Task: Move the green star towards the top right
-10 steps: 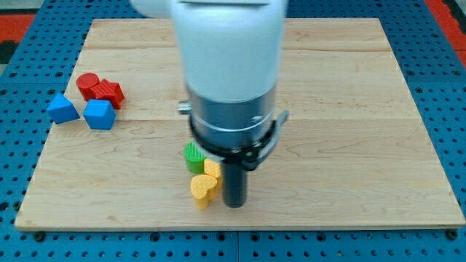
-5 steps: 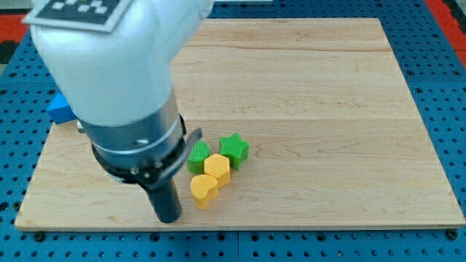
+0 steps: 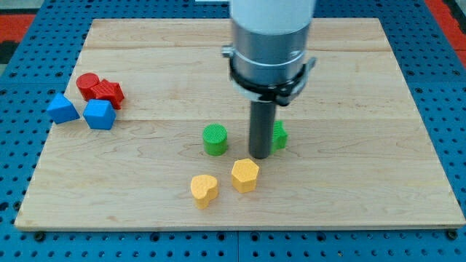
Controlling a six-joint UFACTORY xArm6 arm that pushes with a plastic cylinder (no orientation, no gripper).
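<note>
Green star (image 3: 279, 135) lies mid-board, mostly hidden behind the rod.

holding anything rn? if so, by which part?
Nothing held; there is no gripper. My tip sits at the left side of the green star, which the rod mostly hides.

Green cylinder (image 3: 215, 139), two yellow blocks (image 3: 245, 175)

Wooden board (image 3: 349, 73) (pale) on blue pegboard (image 3: 451, 109)
</note>
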